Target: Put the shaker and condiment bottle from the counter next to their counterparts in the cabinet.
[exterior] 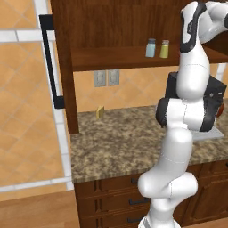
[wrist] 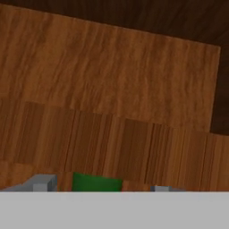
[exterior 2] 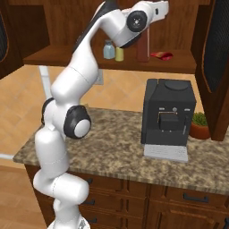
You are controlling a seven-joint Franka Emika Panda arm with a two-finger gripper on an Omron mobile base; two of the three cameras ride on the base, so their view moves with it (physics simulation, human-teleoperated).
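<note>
Pincer (wrist: 96, 188) sits at the bottom edge of the hand view, with the bottle's (exterior 2: 143, 47) green cap between the two grey tips and a gap on each side, so I'd say it's open around the bottle. In the right base view that tall red bottle stands at upper center on the cabinet (exterior 2: 179, 67) shelf, just left of the flat red bottle (exterior 2: 162, 55). Shaker (exterior: 151, 47) is already up there, right beside the yellow-green shaker (exterior: 164, 49) at the upper right of the left base view. What could go sideways: if the bottle's base isn't fully down on the board, it could tip, since it's tall and slim. Backing out crooked could also clip the cap and knock it into its neighbor.
</note>
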